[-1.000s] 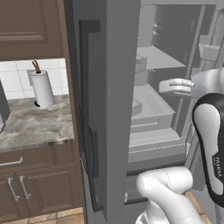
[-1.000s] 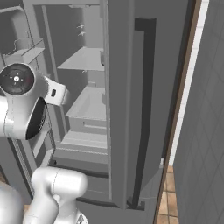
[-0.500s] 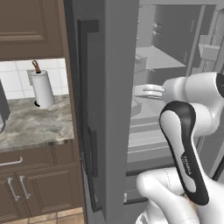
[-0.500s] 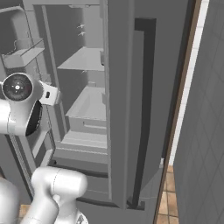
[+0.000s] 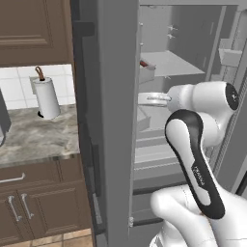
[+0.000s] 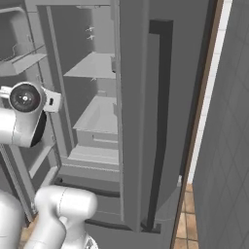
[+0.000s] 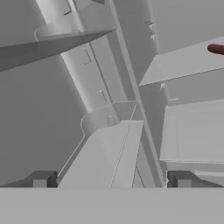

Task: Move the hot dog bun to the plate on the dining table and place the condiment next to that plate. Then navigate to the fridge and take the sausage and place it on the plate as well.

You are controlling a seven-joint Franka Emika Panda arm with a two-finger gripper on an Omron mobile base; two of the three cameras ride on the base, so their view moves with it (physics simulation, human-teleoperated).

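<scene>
- Gripper [image 7: 111,180]: stood released, jaws spread wide, nothing between them, in front of the open fridge [image 5: 116,120].
- Sausage [image 7: 217,49]: dark-red rod lying on a pale fridge shelf [image 7: 183,63], above and to the right of the gripper in the hand view, well apart from the fingertips [image 7: 42,180].
- Door bin [image 7: 105,148]: directly ahead of the gripper, between its two tips.
- Paper towel roll [image 5: 47,98]: upright on the counter [image 5: 34,137], outside the fridge.

Sausage [image 7: 217,49] apparently cut by hand view's edge
</scene>
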